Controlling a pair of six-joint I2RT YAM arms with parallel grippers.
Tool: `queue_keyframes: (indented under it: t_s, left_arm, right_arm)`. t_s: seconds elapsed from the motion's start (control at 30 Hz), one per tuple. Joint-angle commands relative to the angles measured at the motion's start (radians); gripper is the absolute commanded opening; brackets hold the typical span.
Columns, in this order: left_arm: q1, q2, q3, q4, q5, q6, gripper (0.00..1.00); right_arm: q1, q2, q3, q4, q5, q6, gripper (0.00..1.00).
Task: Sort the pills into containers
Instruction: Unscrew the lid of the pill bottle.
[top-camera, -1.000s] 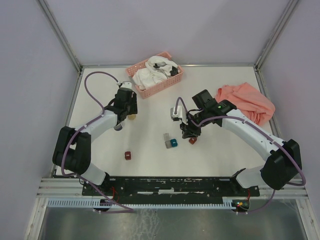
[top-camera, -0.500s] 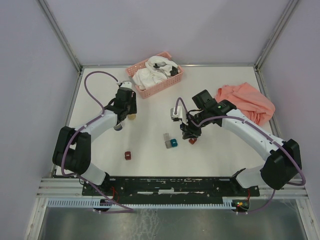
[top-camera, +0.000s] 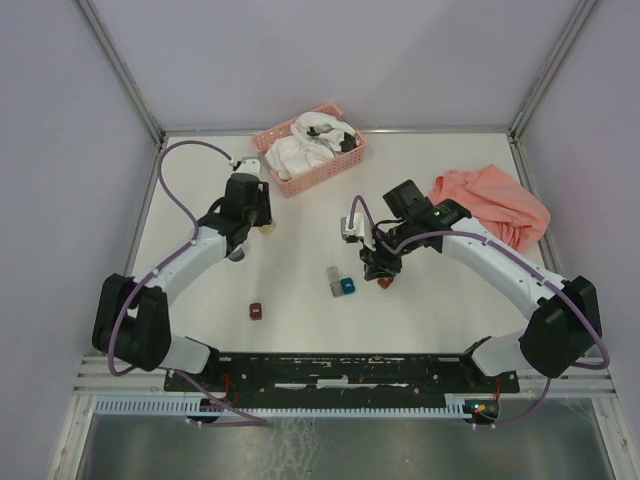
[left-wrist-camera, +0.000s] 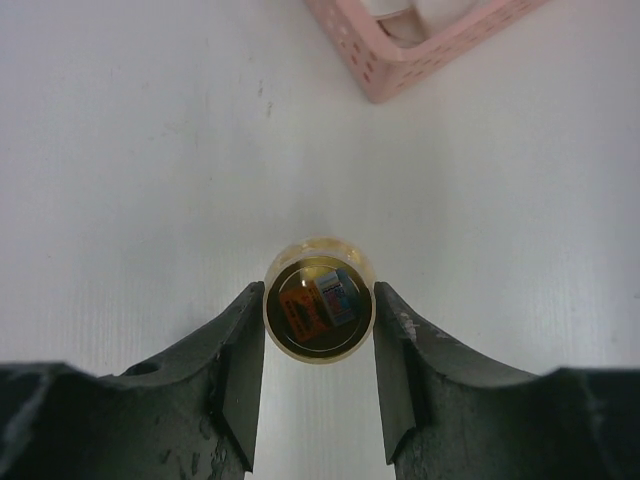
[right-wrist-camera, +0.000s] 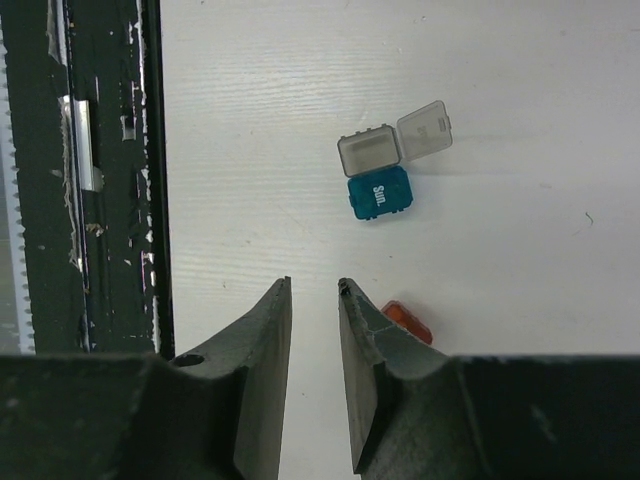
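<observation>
From above, the left pincer (top-camera: 262, 222) straddles the pill jar (top-camera: 268, 229), the pink basket (top-camera: 320, 172) just beyond its tips. The right pincer (top-camera: 382, 268) hangs beside a dark red box (top-camera: 385, 282).

Left wrist: jar flanked by both fingers (left-wrist-camera: 235, 350), which grip it; bare tabletop (left-wrist-camera: 150, 150) ahead.

Right wrist: jaws narrow, empty; teal box (right-wrist-camera: 380, 192) and open grey box (right-wrist-camera: 370, 153) ahead.

Likely step: lifting the jar, already squeezed; next, move clear of the basket.
</observation>
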Motion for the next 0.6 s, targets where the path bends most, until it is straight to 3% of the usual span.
queue_keyframes:
  t_s: [0.0,0.13,0.23,0.4,0.57]
  left_arm:
    - [-0.040,-0.170,-0.037,0.042,0.080,-0.060,0.03]
    - [-0.083,-0.317,-0.120,0.059,0.164,-0.120,0.03]
    - [-0.109,-0.446,-0.223,0.146,0.305,-0.189,0.03]
    - [-0.134,-0.640,-0.405,0.419,0.576,-0.372,0.03]
    - [-0.184,-0.759,-0.533,0.630,0.620,-0.504,0.03]
  right_arm:
    - [-0.002,0.005,0.029,0.001,-0.064,0.017,0.36]
    - [-0.012,-0.017,0.025,0.024,-0.129,0.050,0.46]
    - [-0.014,-0.058,0.004,0.094,-0.171,0.127,0.58]
    - [-0.018,-0.175,-0.094,0.359,-0.211,0.308,0.78]
    - [-0.019,-0.287,-0.207,0.639,-0.310,0.431,0.85]
